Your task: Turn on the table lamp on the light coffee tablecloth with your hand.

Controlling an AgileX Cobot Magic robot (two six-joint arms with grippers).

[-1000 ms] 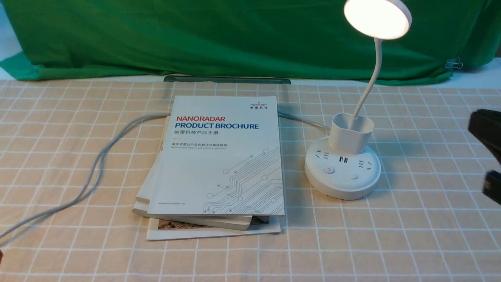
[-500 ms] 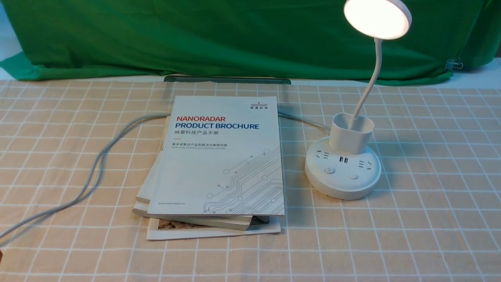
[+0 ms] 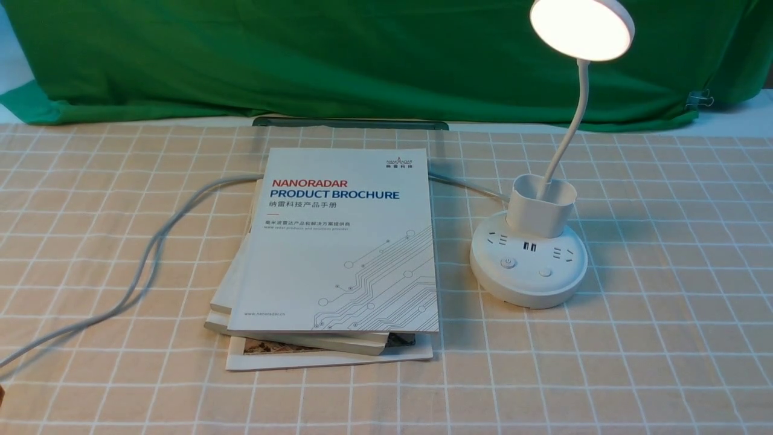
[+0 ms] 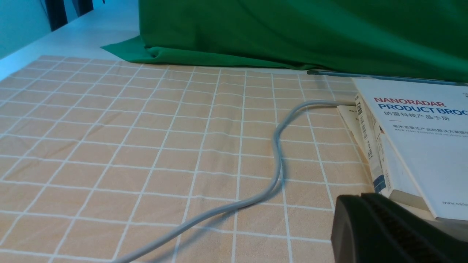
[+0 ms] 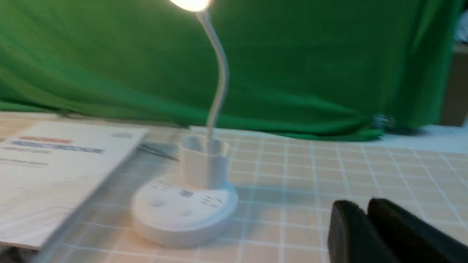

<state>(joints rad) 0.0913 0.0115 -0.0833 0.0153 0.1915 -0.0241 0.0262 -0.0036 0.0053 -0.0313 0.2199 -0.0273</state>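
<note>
The table lamp [image 3: 546,199] stands lit on the light coffee tablecloth [image 3: 664,338], right of a brochure stack [image 3: 338,254]. The right pincer [image 5: 367,228] and the left pincer [image 4: 369,226] both look pressed closed, holding nothing.

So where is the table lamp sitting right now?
In the front view the table lamp stands lit on the right part of the light coffee tablecloth, just right of the stacked brochures.
</note>
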